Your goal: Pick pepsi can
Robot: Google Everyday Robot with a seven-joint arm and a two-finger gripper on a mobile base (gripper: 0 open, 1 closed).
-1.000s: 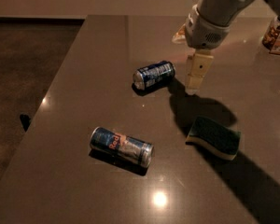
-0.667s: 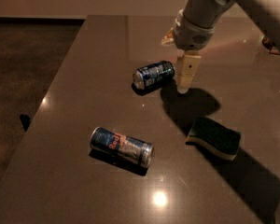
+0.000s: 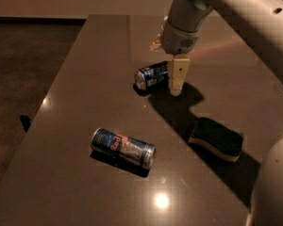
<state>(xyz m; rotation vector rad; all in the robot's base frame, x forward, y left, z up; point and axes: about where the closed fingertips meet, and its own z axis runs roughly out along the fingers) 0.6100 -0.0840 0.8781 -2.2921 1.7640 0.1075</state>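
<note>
The pepsi can [image 3: 151,75], short and dark blue with white markings, lies on its side in the middle of the brown table [image 3: 85,102]. My gripper [image 3: 175,84] hangs down from the arm [image 3: 184,22] that comes in from the upper right. Its tip is right at the can's right end, close to the table top. I cannot tell whether it touches the can.
A longer slim blue-silver can with red lettering [image 3: 122,147] lies on its side nearer the front left. A dark green sponge with a pale base [image 3: 216,138] lies at the right. The table's left edge drops to the dark floor [image 3: 23,79].
The gripper has moved left and down, from right of the pepsi can to right against its right end. The cans and sponge have not moved.
</note>
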